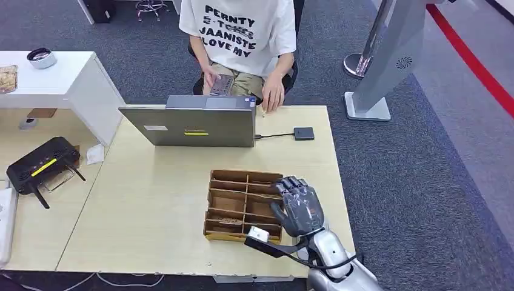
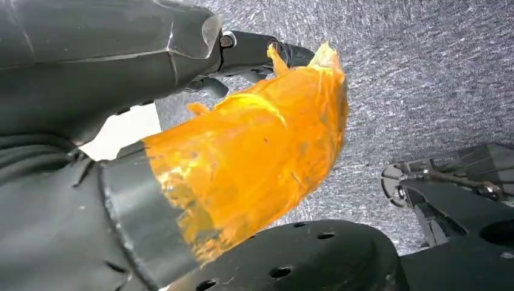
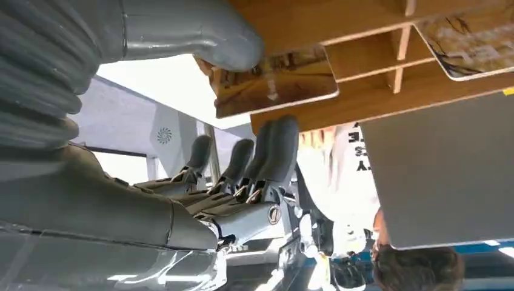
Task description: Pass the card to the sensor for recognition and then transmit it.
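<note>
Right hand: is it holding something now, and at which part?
It cannot be told: the right hand is at the wooden divided box, its thumb near a card.

The right hand (image 3: 242,176) hovers at the wooden divided tray (image 3: 376,60), its thumb (image 3: 200,30) touching a card (image 3: 276,85) lying in one compartment, its dark fingers (image 3: 276,151) extended, apart from the card. A laptop's grey lid (image 3: 442,170) stands near, a person (image 3: 345,176) behind it.

Open tabletop (image 1: 151,206) left of divider box (image 1: 242,203); laptop (image 1: 194,124) blocks beyond.
</note>
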{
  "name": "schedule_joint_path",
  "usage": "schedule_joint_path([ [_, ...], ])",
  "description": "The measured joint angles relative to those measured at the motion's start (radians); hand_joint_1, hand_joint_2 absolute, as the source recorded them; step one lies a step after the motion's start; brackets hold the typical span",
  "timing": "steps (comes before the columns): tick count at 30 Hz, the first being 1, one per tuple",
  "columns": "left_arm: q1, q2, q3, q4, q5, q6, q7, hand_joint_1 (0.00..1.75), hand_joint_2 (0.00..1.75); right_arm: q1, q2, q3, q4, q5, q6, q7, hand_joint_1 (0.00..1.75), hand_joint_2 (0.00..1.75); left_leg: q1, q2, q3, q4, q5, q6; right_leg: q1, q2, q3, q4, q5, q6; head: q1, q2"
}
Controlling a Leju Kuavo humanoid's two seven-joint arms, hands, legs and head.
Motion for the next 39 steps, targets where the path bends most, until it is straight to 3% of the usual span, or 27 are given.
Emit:
schedule_joint_path([
  [1,0.0,0.0,0.0,0.0,0.0,0.0,-0.001,0.0,0.0,0.001,0.0,-0.002,0.002,0.001,0.002,0.0,1.47,1.75,0.0,0.0,0.0,0.0,0.0,0.0,0.0,0.0,0.0,0.0,0.0,0.0,0.0,0.0],
  [2,0.0,0.0,0.001,0.0,0.0,0.0,-0.001,0.0,0.0,0.002,0.0,-0.005,0.004,0.001,0.003,0.0,1.48,1.75,0.0,0.0,0.0,0.0,0.0,0.0,0.0,0.0,0.0,0.0,0.0,0.0,0.0,0.0],
  [4,0.0,0.0,0.001,0.0,0.0,0.0,-0.002,0.0,0.0,0.004,0.0,-0.008,0.007,0.001,0.008,0.0,1.75,1.75,0.0,0.0,0.0,0.0,0.0,0.0,0.0,0.0,0.0,0.0,0.0,0.0,0.0,0.0],
  [19,0.0,0.0,0.016,0.0,-0.005,0.0,-0.011,0.0,0.0,0.009,0.002,-0.024,0.014,0.007,0.002,-0.005,1.75,1.75,0.0,0.0,0.0,0.0,0.0,0.0,0.0,0.0,0.0,0.0,0.0,0.0,0.0,0.0],
  [24,0.0,0.0,0.018,0.0,-0.006,0.002,-0.014,0.0,0.0,0.028,0.006,-0.042,-0.015,0.028,-0.078,-0.023,1.75,1.75,0.0,0.0,0.0,0.0,0.0,0.0,0.0,0.0,0.0,0.0,0.0,0.0,0.0,0.0],
  [27,0.001,0.0,0.021,0.0,-0.008,0.005,-0.015,0.0,0.0,0.076,0.032,-0.093,-0.114,0.082,-0.164,-0.091,1.75,1.75,0.0,0.0,0.0,0.0,0.0,0.0,0.0,0.0,0.0,0.0,0.0,0.0,0.0,0.0],
  [32,0.001,-0.005,0.035,0.0,-0.019,0.006,-0.015,0.0,0.0,0.173,0.152,-0.266,-0.352,0.073,-0.169,-0.338,1.75,1.75,0.0,0.0,-0.001,0.0,0.0,0.0,0.0,0.0,-0.001,0.0,0.0,0.0,0.0,0.0],
  [34,0.001,-0.007,0.036,0.0,-0.019,0.006,-0.015,0.0,0.0,0.189,0.179,-0.304,-0.404,0.062,-0.169,-0.369,1.75,1.75,0.0,0.0,0.0,0.0,0.0,0.0,0.0,0.0,-0.001,0.0,0.0,0.0,0.0,0.0],
  [36,0.001,-0.008,0.037,0.0,-0.026,0.006,-0.015,0.0,0.0,0.229,0.243,-0.385,-0.498,0.0,-0.169,-0.507,1.75,1.75,0.0,0.0,0.0,0.0,0.0,0.0,0.0,0.0,0.0,0.0,0.0,0.0,0.0,0.0],
  [39,0.0,-0.01,0.04,0.0,-0.029,0.005,-0.015,0.0,0.0,0.261,0.297,-0.452,-0.576,-0.026,-0.169,-0.572,1.75,1.75,0.0,0.0,0.0,0.0,0.0,0.0,0.0,0.0,0.0,0.0,0.0,0.0,0.0,0.0],
])
